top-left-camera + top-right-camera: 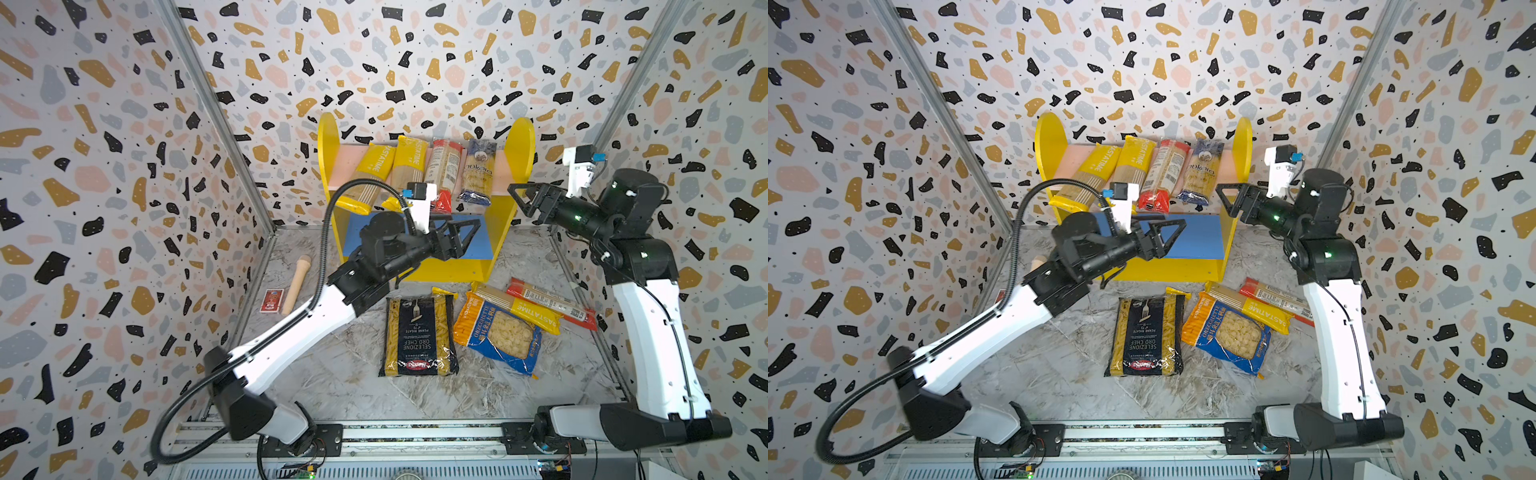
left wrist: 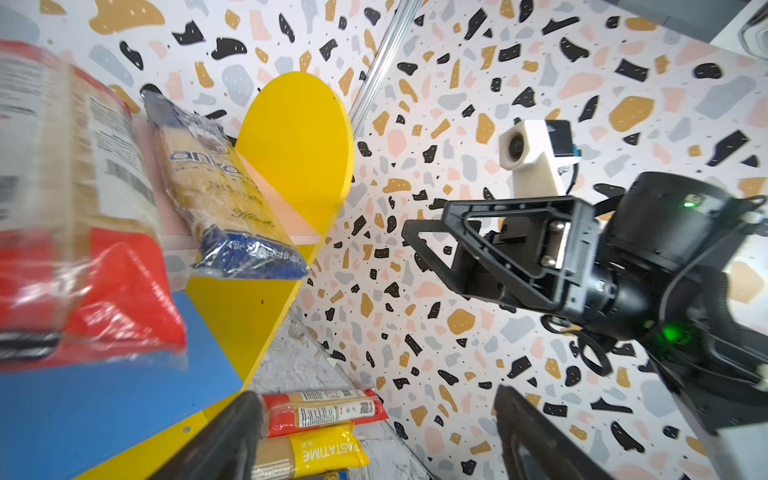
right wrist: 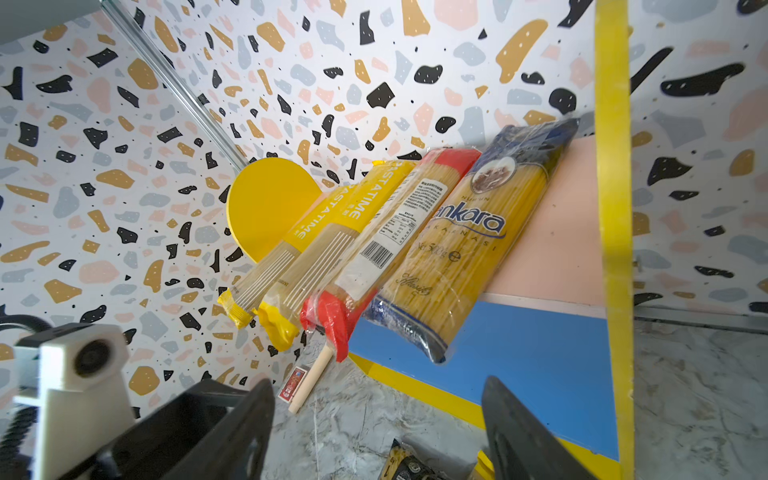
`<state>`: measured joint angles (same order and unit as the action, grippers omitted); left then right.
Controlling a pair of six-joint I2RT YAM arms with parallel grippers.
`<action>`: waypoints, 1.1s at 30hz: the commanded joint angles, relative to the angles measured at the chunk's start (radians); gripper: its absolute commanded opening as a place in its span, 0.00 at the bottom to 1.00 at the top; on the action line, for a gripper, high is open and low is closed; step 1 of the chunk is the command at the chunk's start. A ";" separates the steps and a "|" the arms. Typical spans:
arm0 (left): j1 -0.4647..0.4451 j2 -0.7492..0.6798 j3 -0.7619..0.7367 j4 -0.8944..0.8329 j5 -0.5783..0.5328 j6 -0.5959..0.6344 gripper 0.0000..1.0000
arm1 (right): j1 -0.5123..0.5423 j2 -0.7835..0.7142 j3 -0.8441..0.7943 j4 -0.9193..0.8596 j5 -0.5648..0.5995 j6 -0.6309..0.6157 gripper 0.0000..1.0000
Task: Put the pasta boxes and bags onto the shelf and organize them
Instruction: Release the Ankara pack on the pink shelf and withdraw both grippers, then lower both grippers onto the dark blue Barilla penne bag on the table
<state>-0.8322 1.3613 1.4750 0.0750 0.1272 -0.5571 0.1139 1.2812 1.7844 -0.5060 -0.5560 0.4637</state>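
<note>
While the left pincer (image 1: 465, 230) hangs spread and empty, four long plastic spaghetti packs (image 1: 444, 166) rest on the pink upper board (image 1: 347, 164) of the yellow-sided shelf (image 1: 328, 137) at twelve o'clock. A black penne bag (image 1: 419, 332), blue-orange bag (image 1: 498, 336) and two long packs (image 1: 536, 309) lie on the marble table (image 1: 332, 374) toward four o'clock. The right pincer (image 1: 517, 199) gapes empty.

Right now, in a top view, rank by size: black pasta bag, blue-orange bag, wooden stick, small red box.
1. black pasta bag
2. blue-orange bag, partly covered by a yellow pack
3. wooden stick
4. small red box
</note>
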 commanded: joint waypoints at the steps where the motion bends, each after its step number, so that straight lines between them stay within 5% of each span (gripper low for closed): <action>1: 0.004 -0.172 -0.157 -0.072 -0.165 0.043 0.94 | 0.033 -0.052 -0.109 -0.027 0.067 -0.041 0.78; 6: 0.004 -0.426 -0.438 -0.260 -0.378 -0.024 0.98 | 0.156 -0.174 -0.393 -0.017 0.181 -0.036 0.78; 14: 0.004 -0.633 -0.793 -0.310 -0.408 -0.198 0.98 | 0.417 -0.238 -0.738 0.055 0.328 0.020 0.78; 19: 0.004 -0.638 -0.831 -0.392 -0.479 -0.214 1.00 | 0.442 -0.239 -0.851 0.097 0.314 0.052 0.80; 33: 0.004 -0.611 -0.937 -0.312 -0.402 -0.220 0.99 | 0.488 -0.243 -1.049 0.155 0.321 0.121 0.81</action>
<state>-0.8314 0.7609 0.5564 -0.2855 -0.2810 -0.7723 0.6006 1.0748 0.7441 -0.3668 -0.2558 0.5644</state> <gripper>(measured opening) 0.995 0.809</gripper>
